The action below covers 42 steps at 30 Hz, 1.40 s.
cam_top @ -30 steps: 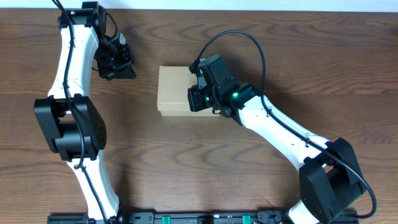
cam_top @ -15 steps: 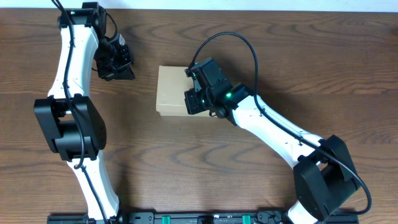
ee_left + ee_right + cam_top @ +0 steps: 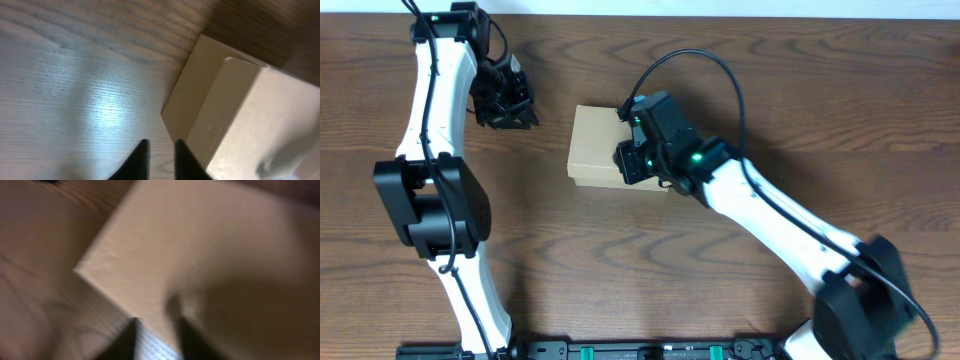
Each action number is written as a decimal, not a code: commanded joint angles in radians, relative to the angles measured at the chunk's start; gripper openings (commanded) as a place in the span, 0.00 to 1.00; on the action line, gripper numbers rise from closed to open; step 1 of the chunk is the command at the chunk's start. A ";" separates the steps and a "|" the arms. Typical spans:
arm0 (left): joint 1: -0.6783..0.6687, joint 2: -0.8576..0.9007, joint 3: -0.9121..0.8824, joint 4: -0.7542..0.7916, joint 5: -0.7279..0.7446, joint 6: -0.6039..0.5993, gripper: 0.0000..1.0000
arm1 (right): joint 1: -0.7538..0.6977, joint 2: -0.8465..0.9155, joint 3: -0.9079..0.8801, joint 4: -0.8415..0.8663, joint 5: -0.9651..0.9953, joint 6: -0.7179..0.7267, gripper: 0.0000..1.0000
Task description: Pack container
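The container is a tan cardboard box (image 3: 593,155) lying in the middle of the table with its flap lid down. My right gripper (image 3: 632,160) is over the box's right end, fingers partly open and empty, well above the lid. In the blurred right wrist view the box lid (image 3: 200,245) fills the frame, and the right gripper (image 3: 155,335) is at its near edge. My left gripper (image 3: 507,108) hovers left of the box, apart from it, slightly open and empty. The left wrist view shows the left gripper (image 3: 160,155) beside the box's corner (image 3: 235,110).
Bare dark wood table (image 3: 800,90) lies all around the box. The right arm's black cable (image 3: 710,62) loops above the box's far side. The arm bases stand at the front edge.
The right gripper has shifted slightly left over the box, and the box has slid and turned a little to the left. The left arm has barely moved.
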 commanded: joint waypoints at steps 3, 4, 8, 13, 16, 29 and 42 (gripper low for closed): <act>0.003 -0.144 0.066 -0.011 -0.005 -0.005 0.96 | -0.017 -0.157 0.002 -0.006 -0.015 -0.047 0.99; 0.003 -0.167 0.068 -0.012 -0.005 -0.006 0.96 | -0.021 -0.174 0.002 -0.009 -0.013 -0.056 0.99; 0.003 -0.254 0.068 -0.024 -0.005 -0.010 0.96 | -0.047 -0.237 0.002 -0.048 0.016 -0.058 0.99; 0.003 -0.365 0.068 -0.066 0.029 0.007 0.96 | -0.111 -0.352 0.002 -0.201 0.053 -0.103 0.99; 0.001 -0.442 0.068 -0.101 0.027 0.085 0.96 | -0.136 -0.441 -0.001 -0.280 0.094 -0.174 0.99; -0.224 -0.842 -0.127 -0.118 -0.141 0.027 0.95 | -0.155 -0.950 -0.146 -0.489 0.251 -0.262 0.99; -0.426 -1.366 -0.653 0.121 -0.241 -0.156 0.96 | -0.155 -1.350 -0.384 -0.517 0.250 -0.135 0.99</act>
